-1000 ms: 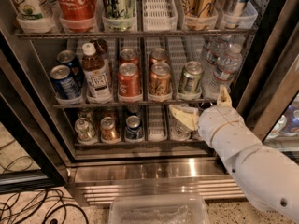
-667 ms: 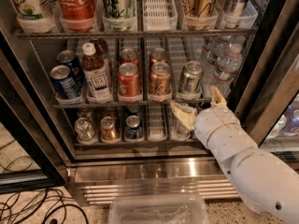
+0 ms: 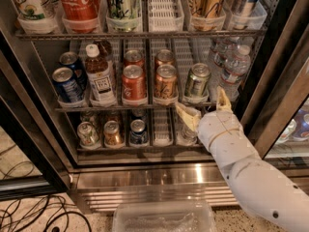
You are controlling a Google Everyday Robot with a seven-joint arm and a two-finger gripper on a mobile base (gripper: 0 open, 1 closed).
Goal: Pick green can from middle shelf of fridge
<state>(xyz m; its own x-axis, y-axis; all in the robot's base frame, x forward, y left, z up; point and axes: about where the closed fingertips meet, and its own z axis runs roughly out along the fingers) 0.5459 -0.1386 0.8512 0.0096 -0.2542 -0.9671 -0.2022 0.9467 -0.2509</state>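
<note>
The green can (image 3: 197, 80) stands on the middle shelf (image 3: 72, 108) of the fridge (image 3: 145, 177), fifth lane from the left, beside an orange-brown can (image 3: 165, 82). My gripper (image 3: 205, 106) is open and empty, just below and in front of the green can at the shelf's front edge. One fingertip (image 3: 187, 114) is below the can to its left, the other (image 3: 222, 97) to its right. My white arm reaches in from the lower right.
Water bottles (image 3: 234, 69) stand right of the green can. A blue can (image 3: 65, 84) and a tea bottle (image 3: 99, 75) are at the left. Tall cans and a Coca-Cola can (image 3: 79, 3) fill the top rack; small cans (image 3: 112, 133) the bottom one. A clear plastic bin (image 3: 164, 218) sits on the floor.
My gripper has moved a little toward the green can, its fingers still spread. The cans have not moved.
</note>
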